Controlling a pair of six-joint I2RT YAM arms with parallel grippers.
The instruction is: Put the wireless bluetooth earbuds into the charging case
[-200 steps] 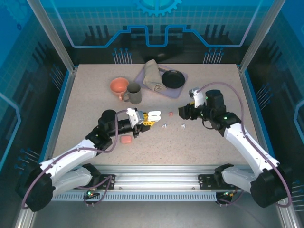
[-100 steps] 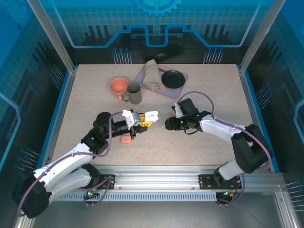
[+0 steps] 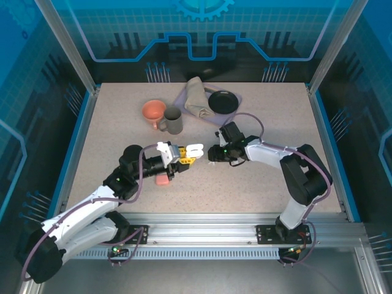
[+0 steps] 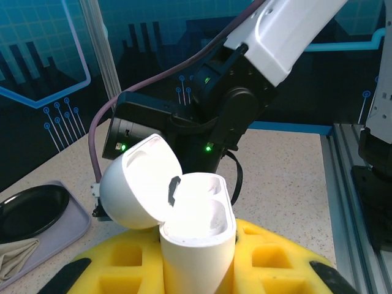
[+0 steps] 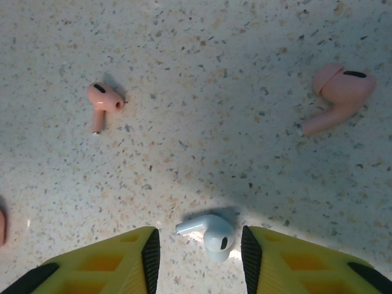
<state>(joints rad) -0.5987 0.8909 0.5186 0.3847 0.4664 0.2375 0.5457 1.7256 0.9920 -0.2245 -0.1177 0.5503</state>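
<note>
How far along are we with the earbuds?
Done: the left hand holds the white case open and empty. In hand: the right hand, open, straddles a white earbud lying on the table, not gripping it. Left: seat it, then deal with the other white earbud lying loose under the right arm.

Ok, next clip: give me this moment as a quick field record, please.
Left end effector: shut on white charging case, lid open
Right end effector: open, straddling white earbud on table
Pink earbuds: two, lying apart on table
Task state: case looks empty, no earbud inserted yet
</note>
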